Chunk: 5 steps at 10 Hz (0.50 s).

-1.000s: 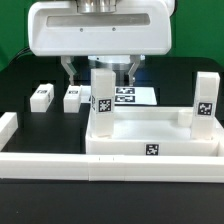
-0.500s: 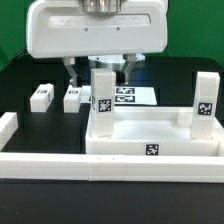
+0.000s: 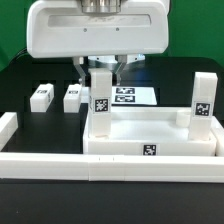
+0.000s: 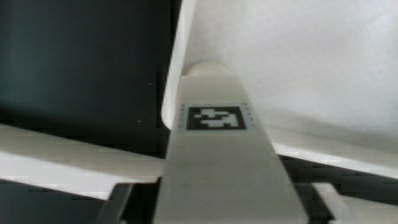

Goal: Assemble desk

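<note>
The desk slab, a white tray with a raised rim and a tag on its front wall, lies at the front. A white tagged leg stands upright at its near left corner, and a second leg at the near right. My gripper hangs over the left leg with a finger on each side of its top. In the wrist view the leg runs up between my fingers. The gripper is closed on the leg.
Two loose white legs lie on the black table at the exterior view's left. The marker board lies behind the slab. A long white border rail runs along the front, with another piece at the left.
My fingers have drawn in from wide apart to close on the top of the left leg. The slab and the right leg have shifted slightly left; the loose legs have not moved.
</note>
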{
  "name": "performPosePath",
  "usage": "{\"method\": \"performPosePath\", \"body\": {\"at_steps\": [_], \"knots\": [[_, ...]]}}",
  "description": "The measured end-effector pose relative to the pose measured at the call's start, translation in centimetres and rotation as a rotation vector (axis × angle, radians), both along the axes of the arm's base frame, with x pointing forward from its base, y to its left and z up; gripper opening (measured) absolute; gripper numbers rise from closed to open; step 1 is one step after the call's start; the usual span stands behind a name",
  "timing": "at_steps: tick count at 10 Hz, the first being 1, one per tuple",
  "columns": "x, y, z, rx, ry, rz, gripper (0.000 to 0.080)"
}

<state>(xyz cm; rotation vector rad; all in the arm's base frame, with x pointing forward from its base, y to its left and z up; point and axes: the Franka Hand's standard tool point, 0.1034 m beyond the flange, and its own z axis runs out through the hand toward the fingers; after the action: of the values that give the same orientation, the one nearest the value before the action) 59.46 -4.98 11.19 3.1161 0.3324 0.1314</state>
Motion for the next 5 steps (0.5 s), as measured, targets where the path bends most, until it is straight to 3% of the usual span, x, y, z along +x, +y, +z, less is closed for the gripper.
{"method": "performPosePath", "body": {"at_steps": [5], "knots": [[-0.19, 0.18, -0.16, 0.077, 0.004, -0.770, 0.0288]]}}
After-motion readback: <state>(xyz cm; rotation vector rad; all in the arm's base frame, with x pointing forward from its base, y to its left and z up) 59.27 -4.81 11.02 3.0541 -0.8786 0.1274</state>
